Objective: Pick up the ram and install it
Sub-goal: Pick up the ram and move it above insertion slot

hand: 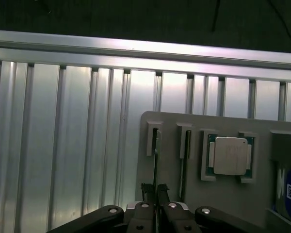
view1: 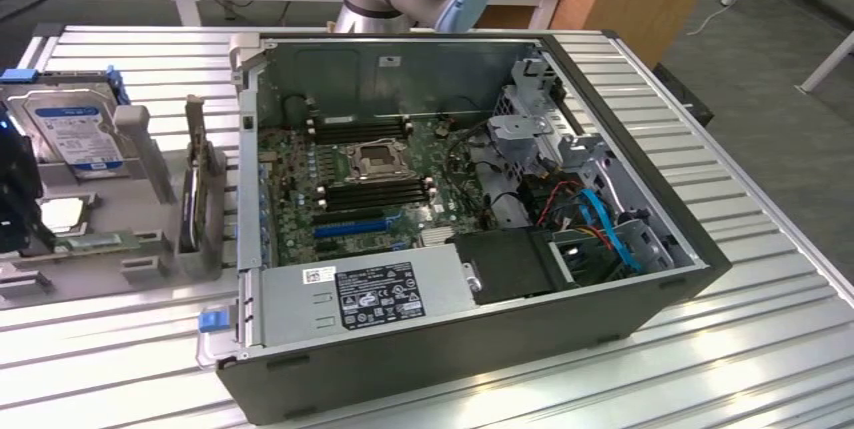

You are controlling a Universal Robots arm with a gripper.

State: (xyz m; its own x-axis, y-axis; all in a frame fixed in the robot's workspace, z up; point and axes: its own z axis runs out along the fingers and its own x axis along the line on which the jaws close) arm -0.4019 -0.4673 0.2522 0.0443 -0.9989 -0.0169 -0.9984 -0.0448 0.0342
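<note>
Early stage: my claw (hand: 156, 194) is clenched on the ram (hand: 156, 155), which is held on edge just above its holder (hand: 223, 194) slot at the exterior view's left. Lift is done, install is not.

Count:
- One PC case (view1: 400, 369)
- One hard drive (view1: 74, 129)
- One processor (hand: 230, 155)
- Two thin sticks, the second stick (hand: 184, 162) just beside the ram

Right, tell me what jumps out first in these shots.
The open computer case dominates the middle of the slatted metal table, motherboard exposed. In the wrist view, the pincer sits at the ram, held on edge just above a grey tray beside a silver processor chip.
</note>
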